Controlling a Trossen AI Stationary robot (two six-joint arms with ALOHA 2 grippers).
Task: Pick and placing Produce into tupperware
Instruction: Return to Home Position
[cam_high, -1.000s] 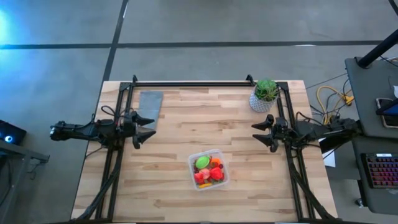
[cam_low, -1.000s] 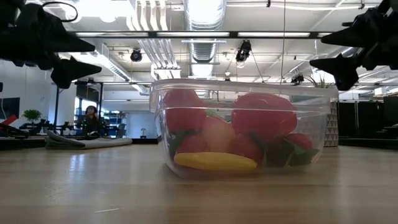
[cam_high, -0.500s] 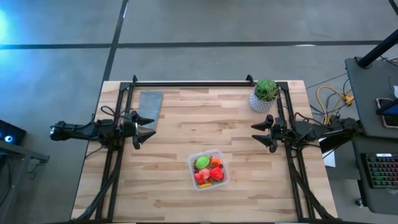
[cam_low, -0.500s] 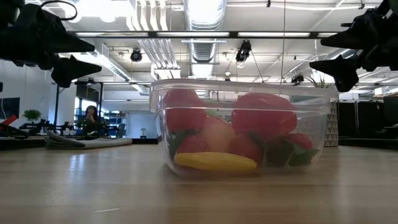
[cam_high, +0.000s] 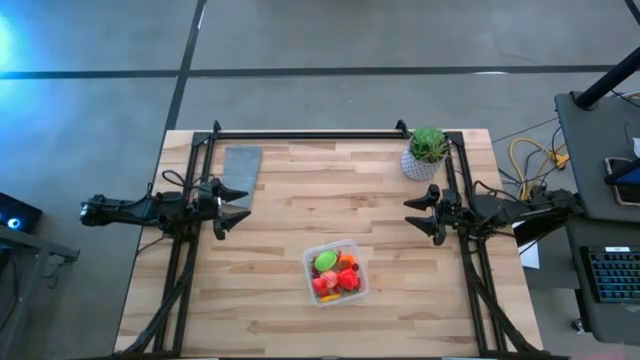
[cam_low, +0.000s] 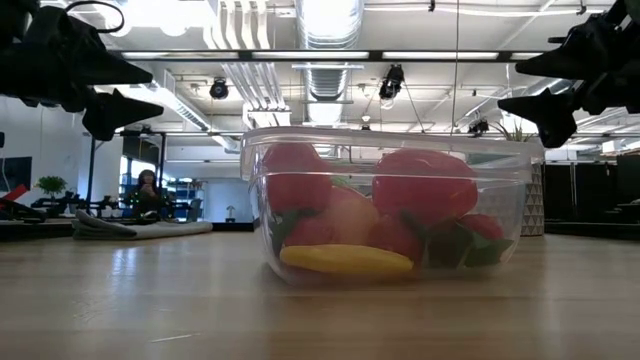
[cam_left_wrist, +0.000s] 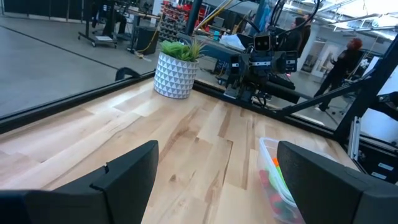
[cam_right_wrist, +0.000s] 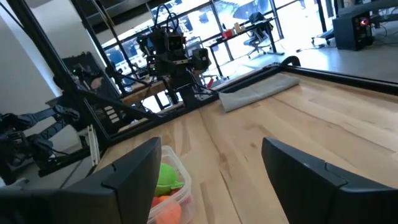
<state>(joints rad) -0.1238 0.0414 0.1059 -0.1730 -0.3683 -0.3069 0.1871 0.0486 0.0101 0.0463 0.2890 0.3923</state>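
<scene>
The clear tupperware (cam_high: 336, 272) stands on the wooden table near its front edge, a little right of the middle. Inside it lies the produce (cam_high: 333, 273): green, orange and red pieces, with a yellow piece at the bottom (cam_low: 345, 260). My left gripper (cam_high: 236, 201) hangs open at the table's left side, above the wood, pointing level toward the right. My right gripper (cam_high: 421, 216) hangs open at the right side, pointing level toward the left. Both stand well away from the tupperware (cam_left_wrist: 277, 182) (cam_right_wrist: 168, 180), with nothing between their fingers.
A flat grey cloth (cam_high: 241, 166) lies at the far left of the table. A green plant in a white pot (cam_high: 425, 153) stands at the far right corner. A black metal frame (cam_high: 310, 133) runs along the far edge and both sides. A person (cam_low: 146, 192) shows in the room behind.
</scene>
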